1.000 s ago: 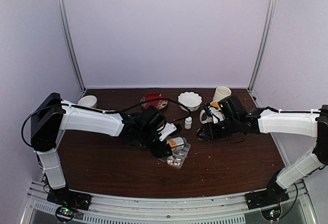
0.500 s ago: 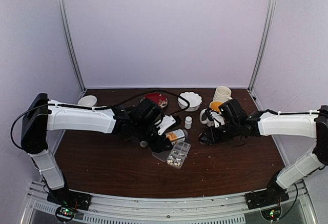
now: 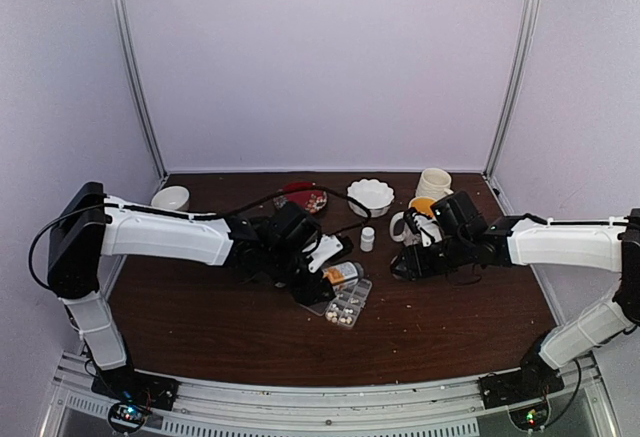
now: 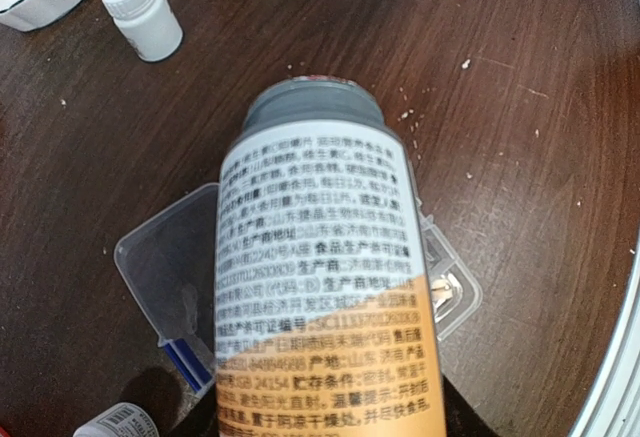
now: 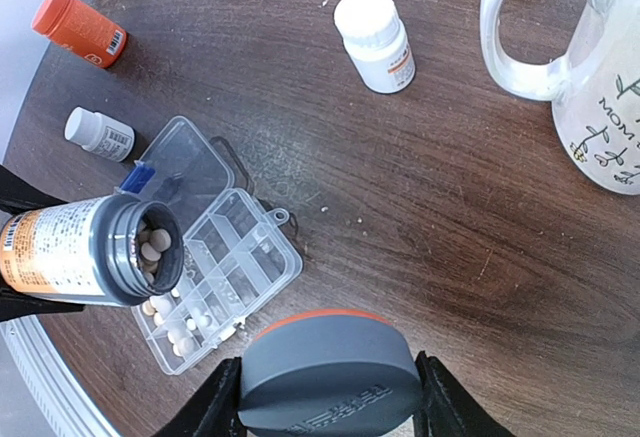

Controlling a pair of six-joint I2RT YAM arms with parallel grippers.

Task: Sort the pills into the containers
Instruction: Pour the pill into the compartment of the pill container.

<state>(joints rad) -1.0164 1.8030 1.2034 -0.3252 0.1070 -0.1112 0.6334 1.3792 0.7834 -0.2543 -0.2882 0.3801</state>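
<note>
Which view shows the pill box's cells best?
The right wrist view: the open pill box lies in plain sight, cells and pills visible. In the left wrist view the held bottle hides most of it, leaving its lid and one corner. The top view shows it small, cells indistinct.

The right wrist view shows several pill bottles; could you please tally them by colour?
Orange bottle: 1
White bottles: 2, the larger white bottle and the smaller white bottle
Open grey-necked bottle, orange and white label: 1
Total: 4
</note>
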